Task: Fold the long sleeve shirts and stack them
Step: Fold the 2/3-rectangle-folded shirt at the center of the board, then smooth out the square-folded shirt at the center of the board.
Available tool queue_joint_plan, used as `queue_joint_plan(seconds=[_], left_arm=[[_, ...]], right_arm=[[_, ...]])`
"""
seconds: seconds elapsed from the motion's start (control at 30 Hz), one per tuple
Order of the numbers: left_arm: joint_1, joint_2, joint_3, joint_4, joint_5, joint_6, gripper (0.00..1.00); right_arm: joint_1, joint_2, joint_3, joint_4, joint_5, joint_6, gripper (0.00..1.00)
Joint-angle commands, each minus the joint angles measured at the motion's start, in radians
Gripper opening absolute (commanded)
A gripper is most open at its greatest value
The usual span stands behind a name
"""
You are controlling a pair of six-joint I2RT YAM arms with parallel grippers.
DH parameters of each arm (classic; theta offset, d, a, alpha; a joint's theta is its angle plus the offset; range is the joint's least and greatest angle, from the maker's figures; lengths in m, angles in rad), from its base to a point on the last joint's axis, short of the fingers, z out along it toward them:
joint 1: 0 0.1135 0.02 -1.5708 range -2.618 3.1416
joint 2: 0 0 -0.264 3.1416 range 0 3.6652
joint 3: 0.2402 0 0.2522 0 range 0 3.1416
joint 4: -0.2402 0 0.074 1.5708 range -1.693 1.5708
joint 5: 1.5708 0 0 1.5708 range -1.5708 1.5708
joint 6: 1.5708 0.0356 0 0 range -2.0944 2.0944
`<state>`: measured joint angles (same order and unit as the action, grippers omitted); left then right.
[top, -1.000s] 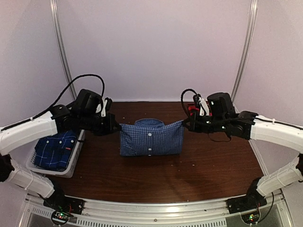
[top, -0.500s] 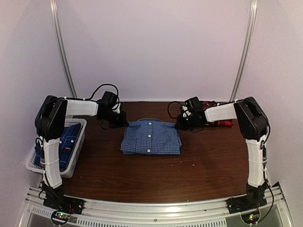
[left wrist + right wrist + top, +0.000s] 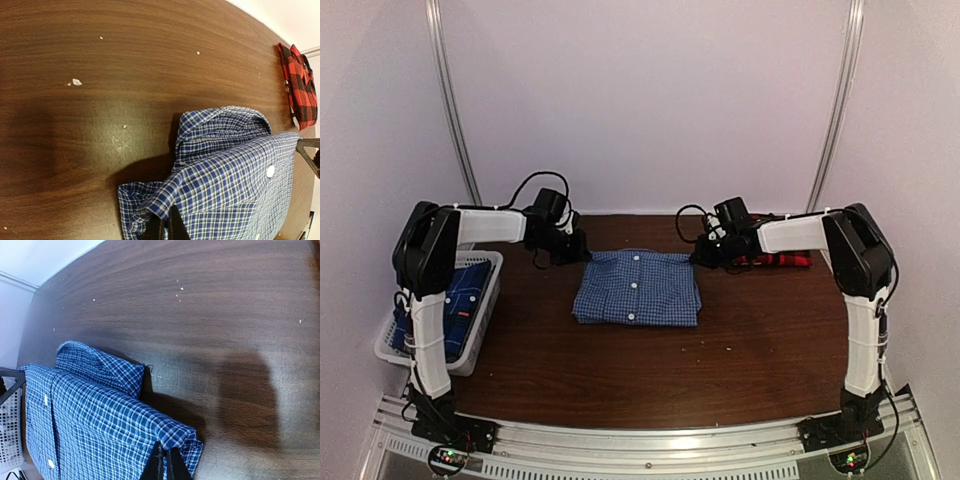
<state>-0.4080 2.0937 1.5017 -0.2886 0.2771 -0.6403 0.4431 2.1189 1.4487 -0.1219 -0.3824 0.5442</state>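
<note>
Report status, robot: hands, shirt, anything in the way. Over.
Left hand and right hand shut on far corners of blue gingham shirt. Shirt folded, on table. Red plaid shirt beside right hand.

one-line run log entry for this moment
left gripper: shut on gingham shirt far-left corner | right gripper: shut on far-right corner | gingham shirt: folded, on table | red plaid shirt: far right

jaws: pinching corner of folded blue gingham shirt (image 3: 90, 420) | shirt on wooden table (image 3: 225, 315)
</note>
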Motion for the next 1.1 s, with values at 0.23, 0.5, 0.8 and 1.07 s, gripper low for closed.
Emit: queue_joint_plan(seconds=[0.23,0.5,0.8,1.07], left_arm=[[0.038,-0.122,0.066,-0.011,-0.074,0.046,0.49],[-0.032,-0.194,-0.022,0.003,-0.036,0.035,0.23],[-0.049,-0.080,-0.016,0.034,0.012,0.023,0.02],[0.003,0.112,0.157,-0.001,-0.007,0.059,0.00]], right_arm=[[-0.007,-0.160,0.030,-0.066,0.076,-0.036,0.38],[0.100,-0.194,-0.027,-0.029,0.067,-0.050,0.33],[0.123,-0.044,0.077,-0.031,0.017,-0.064,0.27],[0.079,0.130,0.223,-0.071,-0.005,-0.068,0.26]])
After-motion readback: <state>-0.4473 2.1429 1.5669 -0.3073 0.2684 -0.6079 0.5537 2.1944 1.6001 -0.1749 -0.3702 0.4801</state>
